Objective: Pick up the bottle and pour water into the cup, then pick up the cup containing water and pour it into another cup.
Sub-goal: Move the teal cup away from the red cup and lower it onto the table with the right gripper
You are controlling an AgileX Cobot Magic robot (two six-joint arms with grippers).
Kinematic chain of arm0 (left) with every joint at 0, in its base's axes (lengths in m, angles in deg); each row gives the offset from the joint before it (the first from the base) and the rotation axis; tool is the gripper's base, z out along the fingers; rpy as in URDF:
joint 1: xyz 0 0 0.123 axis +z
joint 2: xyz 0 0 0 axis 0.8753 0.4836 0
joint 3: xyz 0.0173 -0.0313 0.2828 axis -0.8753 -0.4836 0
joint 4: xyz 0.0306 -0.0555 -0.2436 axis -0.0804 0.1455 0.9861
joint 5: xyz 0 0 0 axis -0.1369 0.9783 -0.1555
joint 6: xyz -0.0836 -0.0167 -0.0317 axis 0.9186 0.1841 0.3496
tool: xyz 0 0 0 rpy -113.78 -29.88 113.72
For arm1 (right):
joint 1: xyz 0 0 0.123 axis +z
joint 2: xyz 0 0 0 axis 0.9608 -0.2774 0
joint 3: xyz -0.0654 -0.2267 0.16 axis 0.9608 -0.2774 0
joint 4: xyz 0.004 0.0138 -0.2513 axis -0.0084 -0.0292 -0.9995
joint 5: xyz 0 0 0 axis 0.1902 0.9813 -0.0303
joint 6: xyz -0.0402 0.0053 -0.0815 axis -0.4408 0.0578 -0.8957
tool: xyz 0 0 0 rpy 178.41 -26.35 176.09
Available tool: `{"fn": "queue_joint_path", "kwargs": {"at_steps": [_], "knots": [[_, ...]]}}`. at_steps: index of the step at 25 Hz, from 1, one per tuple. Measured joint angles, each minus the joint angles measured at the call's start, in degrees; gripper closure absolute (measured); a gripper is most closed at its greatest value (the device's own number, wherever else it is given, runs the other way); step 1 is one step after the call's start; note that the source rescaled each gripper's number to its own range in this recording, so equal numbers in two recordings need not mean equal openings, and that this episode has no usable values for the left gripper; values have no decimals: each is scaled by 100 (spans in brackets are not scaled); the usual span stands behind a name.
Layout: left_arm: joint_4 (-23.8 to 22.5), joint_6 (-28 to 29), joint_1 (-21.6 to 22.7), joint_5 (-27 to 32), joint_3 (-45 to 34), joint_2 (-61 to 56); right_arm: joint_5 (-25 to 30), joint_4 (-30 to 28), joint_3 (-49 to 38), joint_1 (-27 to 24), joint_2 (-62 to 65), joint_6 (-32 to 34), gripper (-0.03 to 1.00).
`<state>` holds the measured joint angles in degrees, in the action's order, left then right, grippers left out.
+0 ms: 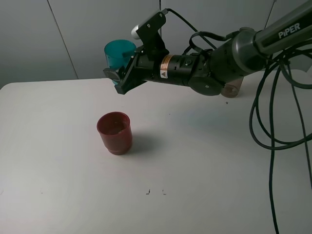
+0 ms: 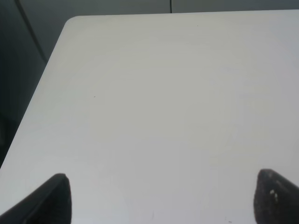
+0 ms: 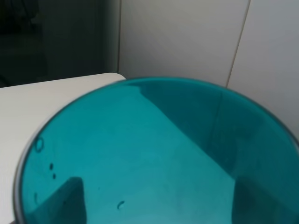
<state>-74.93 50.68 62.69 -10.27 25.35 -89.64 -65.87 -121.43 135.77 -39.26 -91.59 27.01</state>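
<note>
Teal cup (image 1: 120, 52) sits clamped in the right gripper (image 1: 118, 73), arm stretched level above the table (image 1: 58, 161), beyond the red cup (image 1: 115, 132).

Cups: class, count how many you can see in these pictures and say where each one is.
2. The teal cup is held in the air by the right gripper, above and behind the red cup, which stands on the white table. The arm may hide others.
</note>
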Motion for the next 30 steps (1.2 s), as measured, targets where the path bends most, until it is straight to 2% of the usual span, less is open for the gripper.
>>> {"fn": "queue_joint_path", "kwargs": {"at_steps": [8, 16, 23, 30], "knots": [[0, 0, 0, 0, 0, 0, 485, 565, -148, -393, 0, 142, 89], [0, 0, 0, 0, 0, 0, 554, 1489, -787, -754, 0, 165, 89], [0, -11, 0, 0, 0, 0, -158, 1931, -1194, -1141, -64, -205, 89], [0, -11, 0, 0, 0, 0, -450, 2012, -1194, -1310, -744, -557, 89]]}}
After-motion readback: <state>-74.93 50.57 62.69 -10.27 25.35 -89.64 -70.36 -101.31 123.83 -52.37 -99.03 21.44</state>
